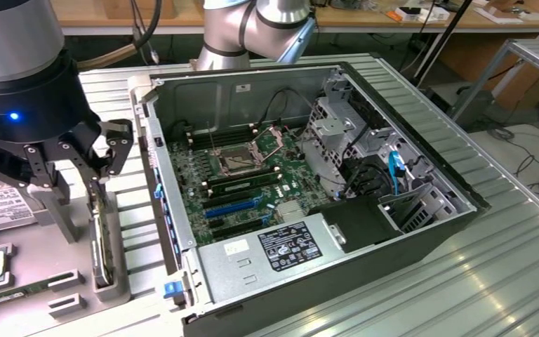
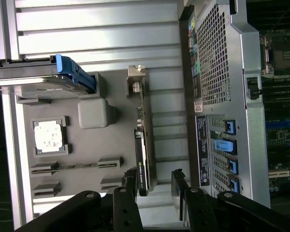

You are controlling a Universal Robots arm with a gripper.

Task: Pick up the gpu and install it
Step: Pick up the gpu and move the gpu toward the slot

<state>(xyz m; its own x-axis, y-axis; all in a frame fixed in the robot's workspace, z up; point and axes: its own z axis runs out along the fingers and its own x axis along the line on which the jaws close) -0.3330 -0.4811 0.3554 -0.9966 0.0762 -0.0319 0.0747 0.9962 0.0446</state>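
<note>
gpu [image 2: 143, 145] on edge in grey tray [image 2: 117, 140] slot; fingers [image 2: 129, 187] spread wide astride it, gripping nothing.

The room is bright, and the light comes from above. In the exterior view, the ribbed metal table [image 1: 504, 281] shines with white glare in the lower right of the frame. The inside of the computer case [image 1: 250, 91] is dimmer, with soft shadows under its walls. A small blue light [image 1: 12, 116] glows on the dark arm [image 1: 22, 77] at the left edge. In the wrist view, the table's ridges are washed out to white, and the motherboard [image 2: 280, 130] looks very dark. The black tool [image 2: 154, 176] is almost a plain dark shape against the bright metal.
</note>
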